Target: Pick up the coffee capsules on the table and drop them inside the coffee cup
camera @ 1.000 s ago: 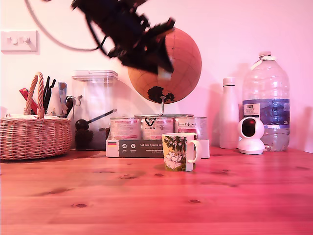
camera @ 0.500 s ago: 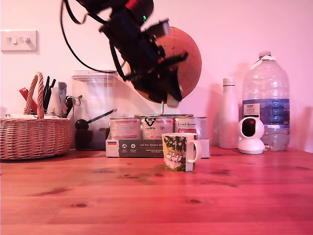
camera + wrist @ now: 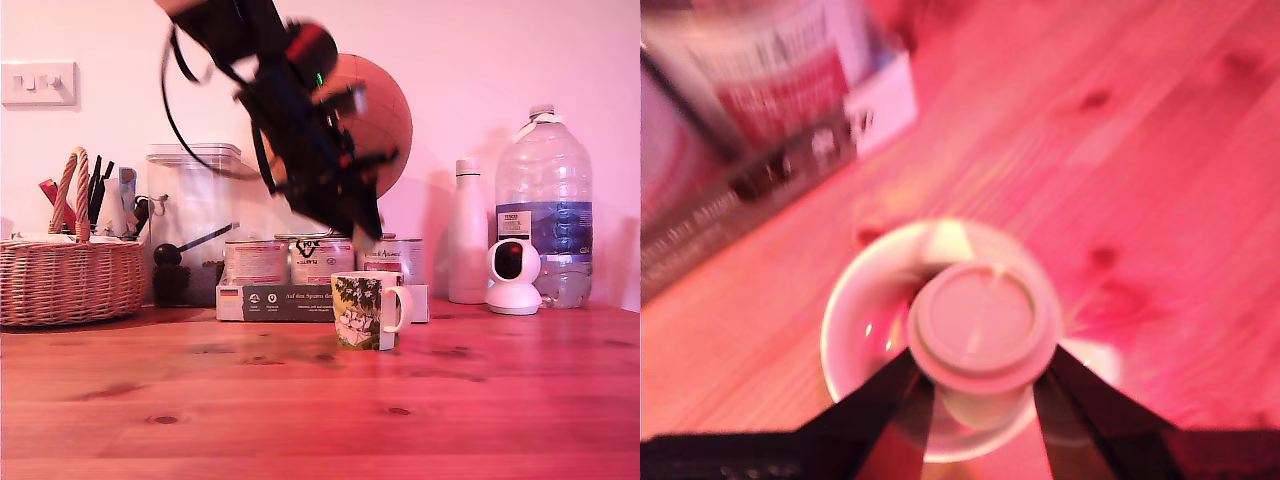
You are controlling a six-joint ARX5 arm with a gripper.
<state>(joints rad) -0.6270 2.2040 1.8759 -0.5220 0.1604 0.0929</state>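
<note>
While hanging right over the cup (image 3: 362, 310), pinches a pale pod (image 3: 982, 325) between two dark fingers (image 3: 890, 400), one pressed on each side, with the lid facing the wrist camera. Holds the pod straight above the open mouth of the cup, white rim showing all round below the fingers. Not dropped yet, so not done. By the look of it, only needs to let go for this pod to fall in. Finds no other pod on the wooden table (image 3: 300, 400) near the fingers, in either view. Might mean one pod already lies in the cup, but cannot tell: only a dark patch inside, just under one finger, too blurred to name. Gets the best look at the pinch from the wrist view, with pod, fingers and cup mouth all lined up, plus a red tin (image 3: 770, 70) and a box (image 3: 880, 100) beyond the fingers. Cannot show from there how high the fingers are. Shows that from the exterior view instead: gripper (image 3: 366, 236) tipped down, its tip a little above the rim and not touching. Blurs the arm there, though, and shows the pod only as a pale patch at the tip of the dark gripper, so tells little about the pinch. Also shows the cup handle turned to the exterior view's right.
</note>
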